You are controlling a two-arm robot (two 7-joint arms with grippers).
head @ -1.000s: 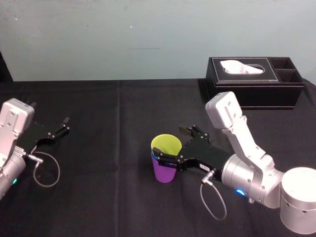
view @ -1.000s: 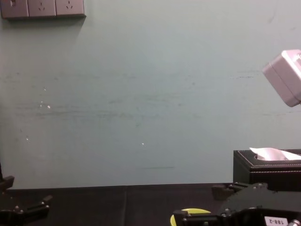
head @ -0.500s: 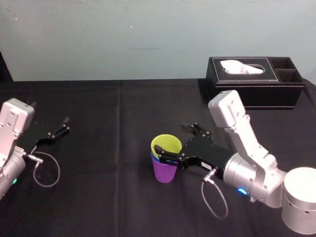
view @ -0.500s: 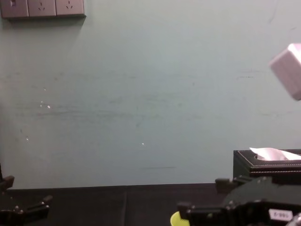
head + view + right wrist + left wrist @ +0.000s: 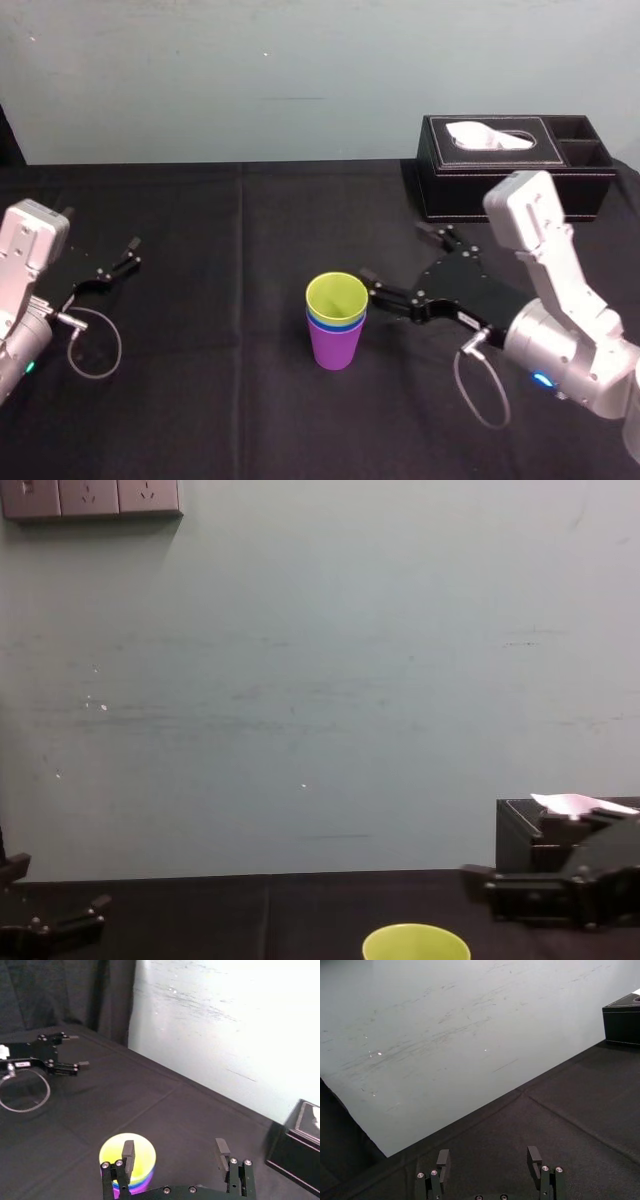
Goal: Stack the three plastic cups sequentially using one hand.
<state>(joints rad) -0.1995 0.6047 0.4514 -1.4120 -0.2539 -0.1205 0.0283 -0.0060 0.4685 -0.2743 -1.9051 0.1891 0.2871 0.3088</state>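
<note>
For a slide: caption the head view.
Yellow-green, blue and purple cups stacked; right gripper open beside them, left gripper parked.

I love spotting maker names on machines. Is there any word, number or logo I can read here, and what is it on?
No text here can be read.
The small white label on the right end effector: too small to read.
The white tag on the left end effector: blurred, unreadable.
No print visible on the lime yellow-green plastic cup, blue plastic cup, purple plastic cup or black tissue box.

Soft even light; right-wrist wall (image 5: 240, 1015) seems washed with glare.
</note>
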